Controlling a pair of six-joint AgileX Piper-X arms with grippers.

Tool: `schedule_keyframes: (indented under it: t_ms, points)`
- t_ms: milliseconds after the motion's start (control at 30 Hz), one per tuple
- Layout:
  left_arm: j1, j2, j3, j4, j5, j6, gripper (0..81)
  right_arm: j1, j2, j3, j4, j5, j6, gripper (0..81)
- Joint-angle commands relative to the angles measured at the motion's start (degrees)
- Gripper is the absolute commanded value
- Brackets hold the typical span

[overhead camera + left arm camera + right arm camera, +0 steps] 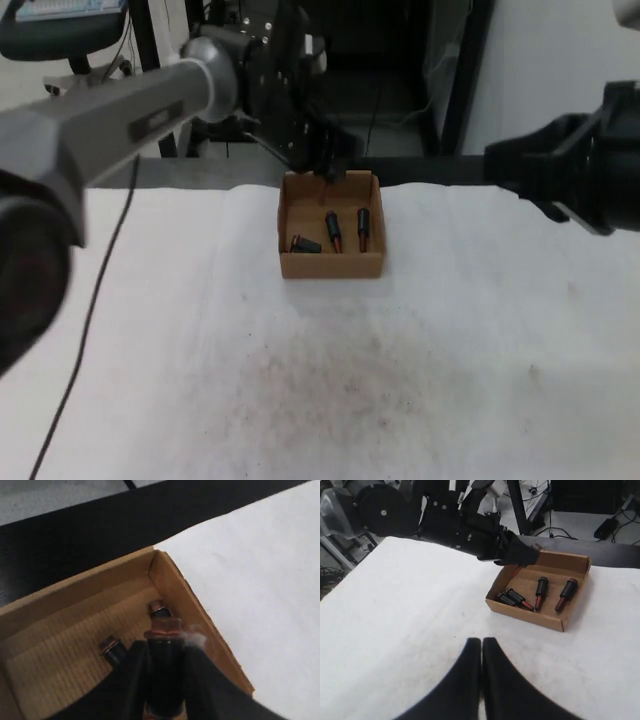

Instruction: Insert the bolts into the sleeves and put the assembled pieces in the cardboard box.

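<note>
The assembled piece [163, 628], copper-headed and dark-bodied, is clamped between the fingers of the left gripper [165, 650]. It hangs over the far side of the cardboard box [172, 582], above other finished pieces [540, 587] lying on the box floor. To place it well, the arm should probably lower it close to the floor, aim for a bare patch away from the wall, and only then part its fingers, so the piece neither comes apart nor bounces out. The right gripper [481, 646] hangs with its fingers together and empty over the white table [450, 380], well apart from the box.
</note>
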State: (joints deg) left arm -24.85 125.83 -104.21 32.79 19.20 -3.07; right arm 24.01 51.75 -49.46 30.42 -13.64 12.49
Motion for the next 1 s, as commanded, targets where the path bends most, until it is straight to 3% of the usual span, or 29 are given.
schedule_keyframes:
  t_ms: [0,133,333,433,600,667,833,900,967]
  points:
    - [0.13,2.57,-5.59,2.59,-0.90,-0.36,0.3,-0.11,-0.58,-0.08,0.35,0.00,0.41,0.8]
    - [0.13,4.09,-6.19,2.20,-2.90,-0.07,0.3,-0.13,-0.58,-0.08,0.67,0.00,0.41,0.8]
    - [0.13,4.67,-6.09,2.13,-4.08,7.60,2.8,-0.13,-0.58,-0.08,0.67,0.00,0.41,0.8]
    - [0.13,4.67,-6.09,1.99,-4.08,9.52,13.5,-0.13,-0.58,-0.08,0.67,0.00,0.41,0.8]
    - [0.26,4.67,-6.09,1.99,-4.08,9.55,41.9,-0.13,-0.58,-0.08,0.67,0.00,0.41,0.8]
    - [0.37,4.67,-6.09,2.15,-4.08,9.55,46.0,-0.13,-0.58,-0.08,0.67,0.00,0.41,0.8]
    - [0.71,3.57,-6.37,2.69,-5.21,7.58,45.0,-0.13,-0.58,-0.08,0.67,0.00,0.41,0.8]
    - [0.86,2.01,-6.60,4.12,-9.39,5.24,33.4,-0.13,-0.58,-0.08,0.67,0.00,0.41,0.8]
    - [0.97,-0.28,-6.63,7.13,-12.22,4.97,12.7,-0.13,-0.58,-0.08,0.67,0.00,0.41,0.8]
